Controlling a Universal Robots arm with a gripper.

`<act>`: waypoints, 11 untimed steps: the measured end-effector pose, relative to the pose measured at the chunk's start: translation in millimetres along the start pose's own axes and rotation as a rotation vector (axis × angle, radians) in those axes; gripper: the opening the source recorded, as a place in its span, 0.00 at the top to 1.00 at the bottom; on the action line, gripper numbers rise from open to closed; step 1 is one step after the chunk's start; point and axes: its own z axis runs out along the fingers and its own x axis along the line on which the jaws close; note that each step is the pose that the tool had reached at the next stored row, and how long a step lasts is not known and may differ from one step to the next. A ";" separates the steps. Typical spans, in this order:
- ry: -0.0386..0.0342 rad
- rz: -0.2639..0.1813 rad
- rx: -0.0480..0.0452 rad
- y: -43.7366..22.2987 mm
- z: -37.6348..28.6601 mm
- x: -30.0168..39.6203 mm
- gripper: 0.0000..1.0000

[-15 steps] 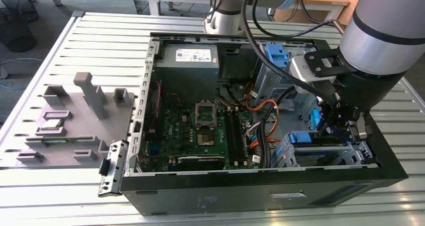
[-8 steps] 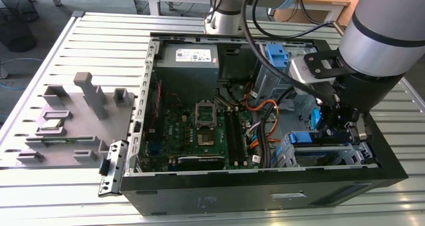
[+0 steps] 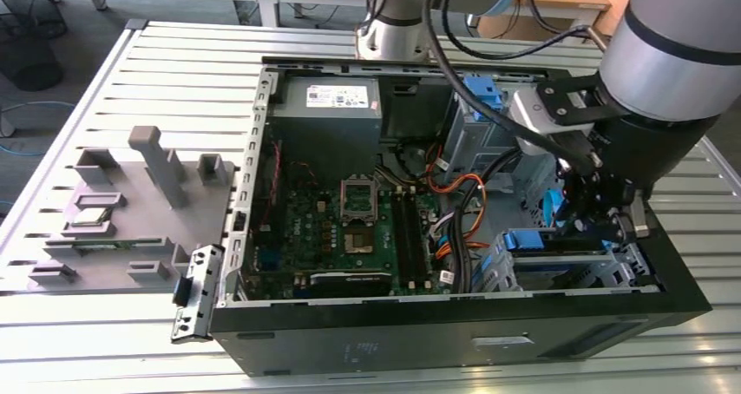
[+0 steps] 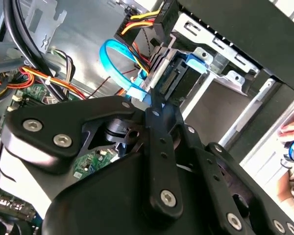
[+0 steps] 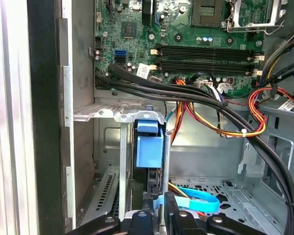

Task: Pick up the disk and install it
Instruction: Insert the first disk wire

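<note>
The disk (image 3: pixel 550 240), framed by its blue bracket, sits partway inside the metal drive cage (image 3: pixel 613 268) at the case's corner on the exterior view's right. In the first wrist view the disk (image 5: pixel 149 147) is edge-on, its blue tab under the cage's lip (image 5: pixel 117 115). In the second wrist view the disk's connector end (image 4: pixel 179 81) faces outward. My gripper (image 3: pixel 582 229) reaches down onto the disk's rear end. The gripper (image 5: pixel 159 213) has its fingers close together, by the disk's connector end. The gripper tip (image 4: pixel 154 105) meets the disk beside a blue cable.
The open computer case holds a green motherboard (image 3: pixel 347 220), a grey power supply (image 3: pixel 330 99) and orange and black cable bundles (image 3: pixel 457 194). A light-blue data cable (image 5: pixel 196 198) loops by the cage. A grey fixture (image 3: pixel 127 212) lies at the exterior view's left. A person's hand (image 4: pixel 291 142) rests outside the case.
</note>
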 end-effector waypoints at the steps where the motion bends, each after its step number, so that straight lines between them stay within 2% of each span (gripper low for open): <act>1: 0.0000 0.000 0.0000 -0.4 -2.1 0.0 0.77; 11: 0.0000 0.000 0.0000 -4.2 -23.2 -0.4 0.77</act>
